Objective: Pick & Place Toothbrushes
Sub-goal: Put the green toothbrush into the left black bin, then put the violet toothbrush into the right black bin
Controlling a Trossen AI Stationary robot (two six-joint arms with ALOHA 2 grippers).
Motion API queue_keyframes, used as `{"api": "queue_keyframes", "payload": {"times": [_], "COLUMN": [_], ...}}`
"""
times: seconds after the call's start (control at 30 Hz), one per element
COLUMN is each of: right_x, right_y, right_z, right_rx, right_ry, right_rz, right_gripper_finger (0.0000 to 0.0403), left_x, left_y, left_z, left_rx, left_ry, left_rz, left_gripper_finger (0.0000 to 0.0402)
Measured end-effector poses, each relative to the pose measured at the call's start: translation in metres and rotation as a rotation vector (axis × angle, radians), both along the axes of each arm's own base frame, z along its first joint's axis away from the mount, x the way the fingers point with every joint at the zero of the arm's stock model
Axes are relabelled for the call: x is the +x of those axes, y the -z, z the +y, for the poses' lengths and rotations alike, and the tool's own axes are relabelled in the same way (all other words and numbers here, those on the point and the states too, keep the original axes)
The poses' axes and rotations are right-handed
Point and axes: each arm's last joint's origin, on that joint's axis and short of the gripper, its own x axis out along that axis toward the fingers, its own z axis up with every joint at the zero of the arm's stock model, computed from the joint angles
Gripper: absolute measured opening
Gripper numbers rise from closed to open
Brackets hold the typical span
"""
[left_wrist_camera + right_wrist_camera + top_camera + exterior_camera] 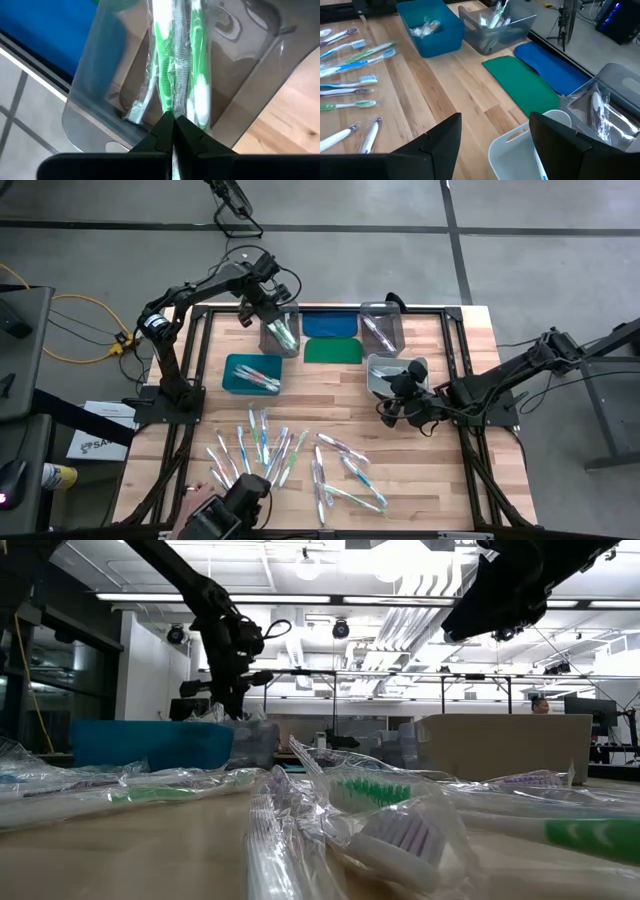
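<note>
Your left gripper (272, 318) hung over the clear bin (281, 330) at the far left of the table (440, 480), its fingers pinched together on a green wrapped toothbrush (174, 55) that pointed down into that bin. Other green-and-white brushes lay inside the same bin, just beside the held one.

Your right gripper (495, 131) stood with its fingers spread wide and nothing between them, hovering at the near rim of the white bin (392, 373) on the right side. That bin already held at least one brush, though you could not count them.

The loose toothbrushes (290, 455) lay scattered across the near half of the table, wrapped in clear film, with blue, green and pinkish parts. The teal bin (250, 374) sat left of centre with a few brushes in it. A second clear bin (382, 328) stood at the far right, also holding some. Between the two far bins lay the blue lid (330, 325) and, nearer, the green lid (333, 350), flat and touching.
</note>
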Motion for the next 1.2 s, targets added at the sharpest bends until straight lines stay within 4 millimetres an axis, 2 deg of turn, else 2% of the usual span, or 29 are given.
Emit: {"api": "queue_keyframes", "payload": {"times": [0.43,0.53,0.73,0.87,1.07,1.2], "right_x": [0.000,0.000,0.000,0.000,0.000,0.000], "right_y": [0.000,0.000,0.001,0.001,0.000,0.001], "right_z": [0.000,0.000,0.001,0.001,0.001,0.001], "right_rx": [0.002,0.008,0.019,0.019,0.033,0.058], "right_ry": [-0.003,-0.010,-0.022,-0.022,-0.013,-0.016], "right_rz": [0.003,0.005,0.009,0.009,0.000,-0.004], "right_gripper_finger": [0.0226,0.0226,0.0226,0.0226,0.0226,0.0226], "left_x": [0.000,0.000,0.001,0.001,0.010,0.011], "left_y": [0.000,0.000,0.000,-0.002,-0.030,-0.049], "left_z": [0.001,0.001,0.002,0.002,-0.009,-0.027], "left_rx": [0.002,0.000,0.007,0.020,0.014,-0.074], "left_ry": [-0.017,-0.020,-0.048,-0.146,-0.384,-0.432], "left_rz": [-0.006,-0.006,-0.001,0.011,-0.059,-0.154], "left_gripper_finger": [0.0012,0.0035,0.0108,0.0137,0.0140,0.0141]}}
